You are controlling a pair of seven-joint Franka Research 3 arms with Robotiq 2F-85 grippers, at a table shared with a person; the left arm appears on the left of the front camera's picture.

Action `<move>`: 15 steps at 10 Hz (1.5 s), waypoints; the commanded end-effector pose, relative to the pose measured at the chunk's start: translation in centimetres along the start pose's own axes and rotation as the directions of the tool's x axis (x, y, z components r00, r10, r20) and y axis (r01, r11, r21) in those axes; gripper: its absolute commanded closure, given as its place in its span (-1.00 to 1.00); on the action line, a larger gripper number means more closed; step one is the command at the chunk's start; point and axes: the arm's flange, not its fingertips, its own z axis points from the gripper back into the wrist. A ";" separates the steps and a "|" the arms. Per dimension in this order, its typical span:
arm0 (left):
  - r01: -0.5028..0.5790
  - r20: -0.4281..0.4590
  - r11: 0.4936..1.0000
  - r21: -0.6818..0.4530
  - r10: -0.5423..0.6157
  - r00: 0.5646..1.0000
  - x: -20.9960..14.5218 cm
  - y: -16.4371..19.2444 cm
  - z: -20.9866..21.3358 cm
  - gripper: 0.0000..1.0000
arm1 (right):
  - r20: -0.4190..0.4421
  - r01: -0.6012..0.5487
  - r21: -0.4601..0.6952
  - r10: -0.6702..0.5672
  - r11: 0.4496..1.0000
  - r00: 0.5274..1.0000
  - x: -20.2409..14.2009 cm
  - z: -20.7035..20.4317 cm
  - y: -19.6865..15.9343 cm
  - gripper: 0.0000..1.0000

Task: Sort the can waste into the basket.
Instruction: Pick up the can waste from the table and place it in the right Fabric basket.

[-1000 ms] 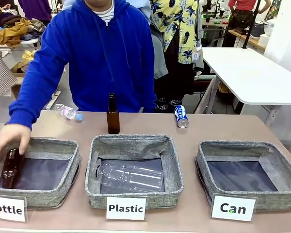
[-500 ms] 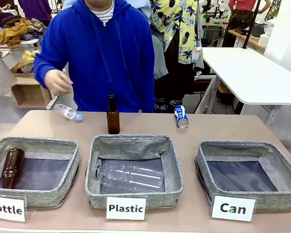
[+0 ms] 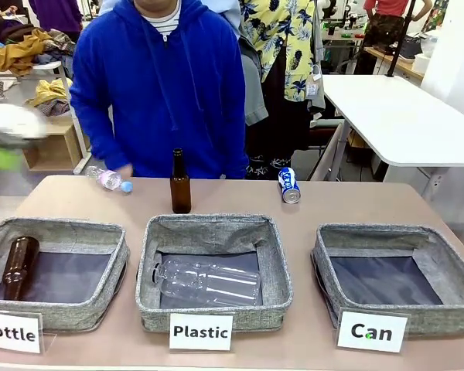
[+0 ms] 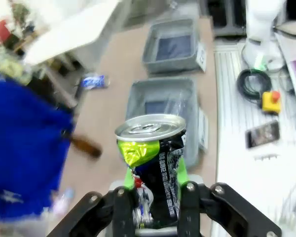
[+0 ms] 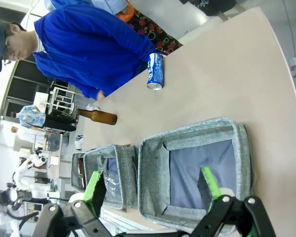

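Note:
In the left wrist view my left gripper (image 4: 155,176) is shut on a dark can (image 4: 155,168) with a yellow-green patch, held upright. In the front view that arm is a white and green blur (image 3: 6,137) at the left edge, above the table. A blue can (image 3: 289,185) with white markings lies on the far side of the table and shows as the blue can (image 5: 155,71) in the right wrist view. The "Can" basket (image 3: 431,246) stands at the front right with nothing in it. My right gripper (image 5: 150,185) hangs open short of that basket (image 5: 153,163).
A brown bottle (image 3: 180,183) stands upright behind the "Plastic" bin (image 3: 278,270), which holds a clear bottle (image 3: 209,282). The "Bottle" bin (image 3: 116,263) holds a brown bottle (image 3: 19,267). A small plastic bottle (image 3: 108,179) lies far left, by the person's hand (image 3: 124,171).
The person's hand left the brown bottle in the "Bottle" bin and drew back to the far edge. My left arm has swept in as a blur at the left edge.

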 end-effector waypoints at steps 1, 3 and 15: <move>0.042 0.077 0.998 -0.047 -0.038 0.996 7.6 4.2 -8.7 0.31 | -0.030 -0.013 -0.030 0.013 0.999 0.999 -0.5 2.5 0.4 -1.00; 0.042 0.112 0.987 -0.153 -0.025 0.993 14.2 6.8 -18.1 0.31 | -0.121 -0.009 0.043 0.014 0.999 0.993 -2.2 5.9 0.1 -1.00; -0.012 -0.148 0.870 -0.493 -0.070 0.987 27.2 4.3 -64.5 0.31 | -0.055 0.040 0.100 -0.034 0.994 0.998 -5.8 15.0 -6.5 -1.00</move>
